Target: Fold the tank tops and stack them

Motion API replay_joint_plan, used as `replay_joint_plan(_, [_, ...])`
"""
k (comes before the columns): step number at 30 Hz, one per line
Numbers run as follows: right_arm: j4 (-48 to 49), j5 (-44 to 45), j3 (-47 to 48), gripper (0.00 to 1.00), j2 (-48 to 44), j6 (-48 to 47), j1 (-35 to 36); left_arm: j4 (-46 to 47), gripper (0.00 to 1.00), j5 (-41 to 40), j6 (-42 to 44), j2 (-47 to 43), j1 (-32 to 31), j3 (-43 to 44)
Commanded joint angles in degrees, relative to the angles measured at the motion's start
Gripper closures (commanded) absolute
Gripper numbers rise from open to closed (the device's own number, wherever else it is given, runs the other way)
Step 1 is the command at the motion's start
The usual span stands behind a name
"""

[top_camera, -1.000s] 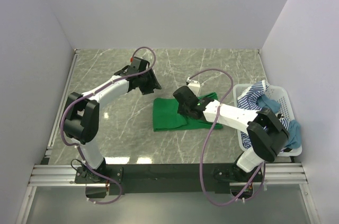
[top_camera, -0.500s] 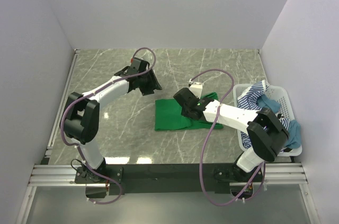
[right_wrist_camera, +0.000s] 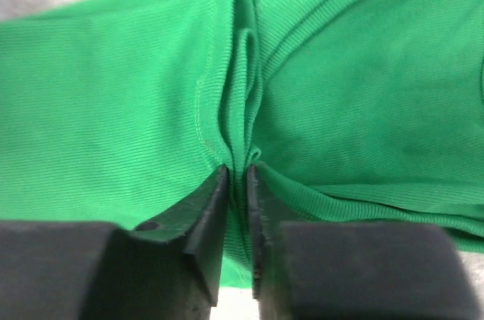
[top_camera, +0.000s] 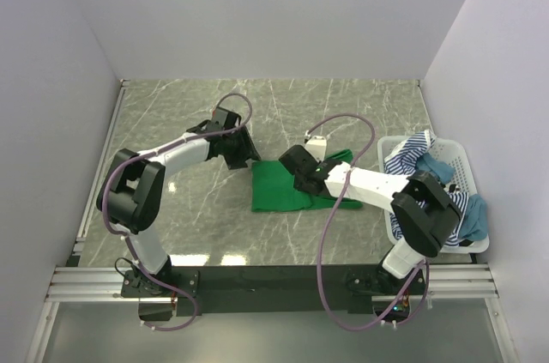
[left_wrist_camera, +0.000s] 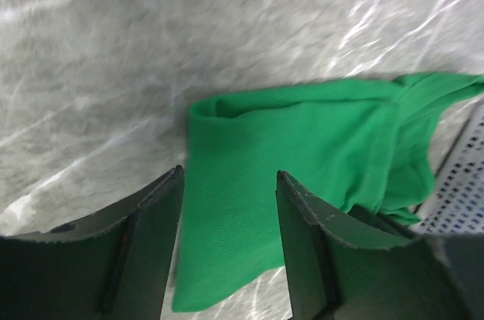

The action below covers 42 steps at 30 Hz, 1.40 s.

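Our right gripper (right_wrist_camera: 237,175) pinches a raised fold of the green tank top (right_wrist_camera: 106,100). Our left gripper (left_wrist_camera: 228,178) hangs with fingers spread, the cloth's edge just beyond them.

Grey marble-patterned table (top_camera: 360,110), white veins, glare patches. Plain white walls (top_camera: 257,11) on three sides. Aluminium rail (top_camera: 90,281) along near edge.

White links (top_camera: 176,148), mauve cables (top_camera: 343,115); left pincer (left_wrist_camera: 228,176), right pincer (right_wrist_camera: 237,169) black

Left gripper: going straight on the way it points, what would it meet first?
The green tank top, most likely: it shows between the left gripper's open fingers, though depth is unclear.
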Motion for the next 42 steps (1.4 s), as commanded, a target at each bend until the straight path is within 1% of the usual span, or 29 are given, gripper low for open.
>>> replay_joint_plan(1, [1.27,2.02,-0.9,0.71,1.15,0.93,0.17,2.9,0.41,1.95,0.45,-2.13,-0.19,-2.73])
replay_joint_plan(2, [1.27,2.02,-1.08,0.62,1.5,0.75,0.08,3.42,0.41,2.22,0.54,-2.48,-0.19,-3.26])
replay_joint_plan(4, [0.92,2.02,-0.99,0.55,1.94,0.67,-0.1,3.95,0.38,3.09,0.89,-2.84,-0.19,-4.84])
replay_joint_plan(7, [-0.13,2.29,-0.64,0.51,1.51,0.49,-0.36,4.83,0.36,4.41,1.86,-3.19,-0.19,-6.33])
replay_joint_plan(10, [-1.8,2.99,-0.03,0.5,-0.59,0.32,-0.54,6.06,0.35,7.04,2.74,-2.93,-0.11,-7.13])
replay_joint_plan(12, [-3.64,3.78,0.5,0.5,-3.58,0.05,-0.54,6.33,0.35,9.06,3.09,-1.79,-0.1,-6.87])
replay_joint_plan(14, [-5.05,3.7,1.11,0.5,-7.7,-0.3,-0.45,6.24,0.35,9.08,3.27,-0.56,-0.02,-6.43])
replay_joint_plan(17, [-4.71,0.72,1.29,0.5,-9.73,-0.65,-0.19,5.02,0.35,8.2,3.35,0.76,0.25,-5.55])
replay_joint_plan(20, [-3.13,-2.27,0.94,0.52,-10.53,-0.48,1.04,2.29,0.37,5.65,3.44,2.52,0.25,-3.88])
replay_joint_plan(22, [-0.49,-5.96,0.68,0.56,-9.75,-0.3,1.83,1.85,0.38,3.98,3.62,2.96,0.25,-3.35])
replay_joint_plan(24, [1.44,-8.68,0.59,0.57,-7.38,-0.04,2.36,1.24,0.39,2.84,3.79,3.84,0.25,-2.83])
replay_joint_plan(29, [5.13,-11.51,-2.31,0.61,-2.63,0.84,2.28,-0.09,0.39,-0.41,4.58,6.12,0.33,-0.37])
replay_joint_plan(31, [5.93,-11.6,-4.15,0.64,-1.75,1.19,1.75,0.18,0.41,-0.42,4.5,6.56,0.25,0.07])
replay_joint_plan(35, [8.64,-12.83,-7.84,0.65,-0.86,2.07,0.7,0.53,0.47,-0.42,4.58,8.23,0.25,0.95])
replay_joint_plan(37, [9.62,-13.79,-9.68,0.65,-1.04,2.16,0.26,1.05,0.52,-0.16,4.59,8.76,0.25,1.39])
replay_joint_plan(38, [9.88,-14.14,-10.13,0.65,-1.13,2.16,0.25,1.58,0.57,0.02,4.5,9.2,0.25,1.57])
replay_joint_plan(40, [9.71,-14.15,-10.14,0.64,-1.3,2.16,0.17,2.11,0.59,0.28,4.32,9.47,0.25,1.66])
replay_joint_plan(41, [9.45,-14.15,-10.05,0.63,-1.39,1.99,0.17,2.2,0.66,0.46,4.24,9.64,0.25,1.74])
replay_joint_plan(42, [9.36,-14.06,-9.79,0.62,-1.57,1.81,0.17,2.37,0.69,0.37,4.32,9.73,0.25,2.09])
